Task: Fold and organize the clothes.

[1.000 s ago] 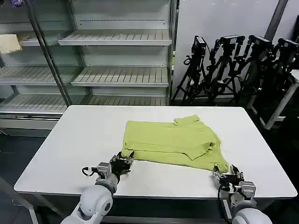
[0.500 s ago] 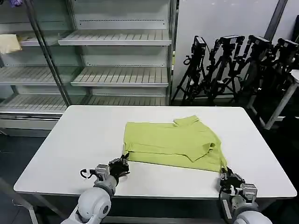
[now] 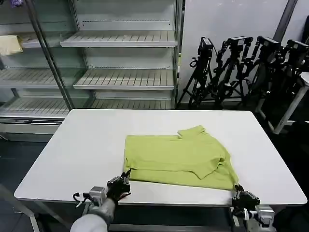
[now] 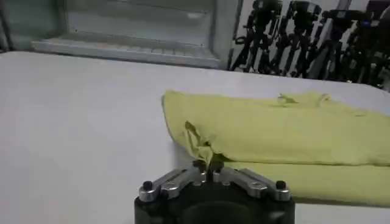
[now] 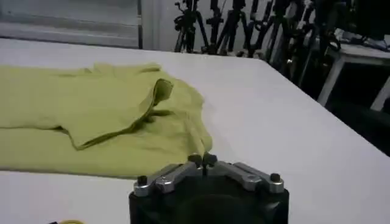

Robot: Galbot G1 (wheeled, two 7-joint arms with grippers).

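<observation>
1. Over the last second the T-shirt (image 3: pixel 178 157) slides toward the robot: its near hem, a moment ago set back on the white counter (image 3: pixel 82 145), now lies close to the front edge
2. Both arms draw back with it; the left hand (image 3: pixel 123 180) pinches the near left corner, its fingers pressed together on a puckered bit of cloth in the left wrist view (image 4: pixel 207 159)
3. The right hand (image 3: pixel 240 193) is closed on the near right corner, at the counter's rim
4. My reading: the garment, already folded, is being dragged flat for a further fold
5. Hard to make out: the right arm is partly cut off by the head view's bottom edge, and how much cloth the hand grips is unclear
</observation>
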